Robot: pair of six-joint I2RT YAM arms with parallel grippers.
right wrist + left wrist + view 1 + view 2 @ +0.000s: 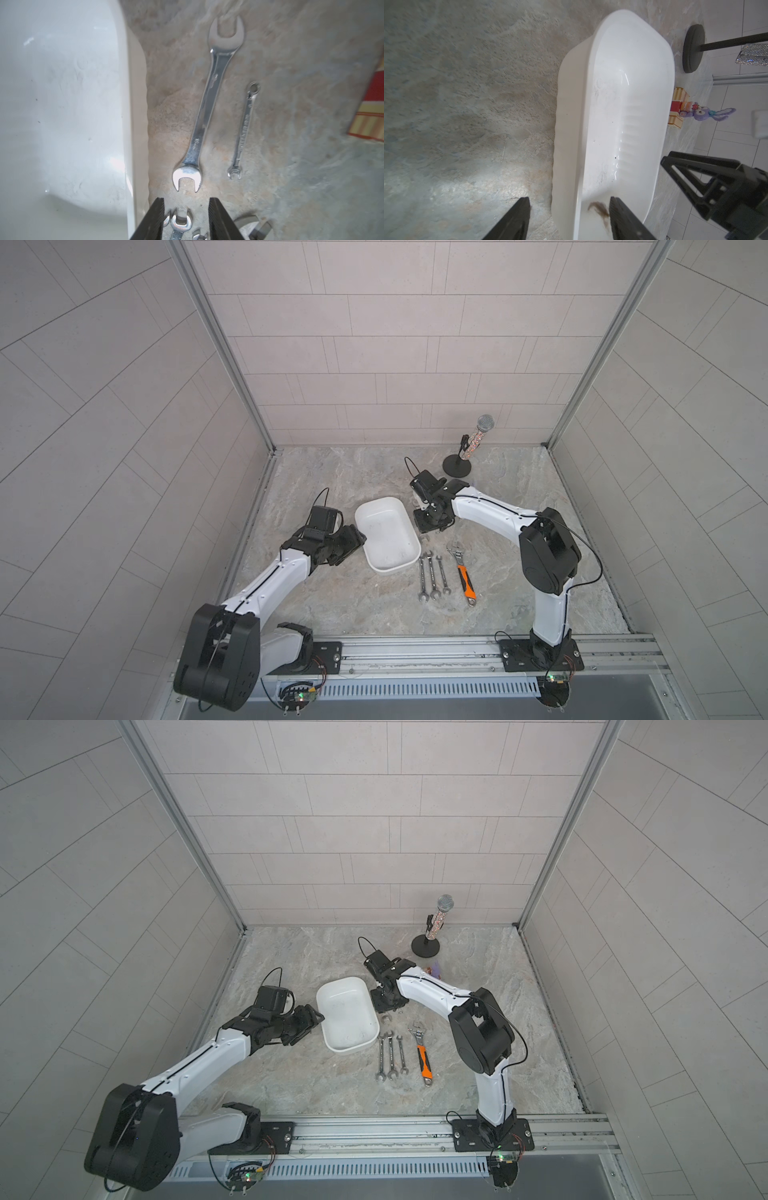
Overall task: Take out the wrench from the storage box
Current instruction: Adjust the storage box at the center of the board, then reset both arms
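Ribbed black fingers (156, 212) of your right gripper (187, 200) fill the near edge of the right wrist view. They are parted and hold nothing. The big open-end wrench (208, 104) lies flat on the table (301, 166) just beyond their tips, outside the storage box (62, 104) and just beside its long rim. A smaller wrench (244, 131) lies near it, on the side away from the box. Your left gripper (569, 199) stands parted too, one finger outside the box wall and one over the inside, clamped on nothing. The box looks empty in both top views, so I judge the step in hand to be the let-go and the getaway.

To do it well, lift the right gripper straight up before you swing, so neither finger drags the wrench head or nudges the rim. Raise the left gripper clear of the wall before you draw it away, or it may hook the box and slide it.

For room, three wrenches in a row (433, 576) and the orange-handled adjustable wrench (463, 572) lie on the rail side of the right gripper. The microphone stand (457, 466), a striped block (677, 108) and a toy rabbit (704, 113) sit behind it. Bare table lies on the left arm's side of the box.
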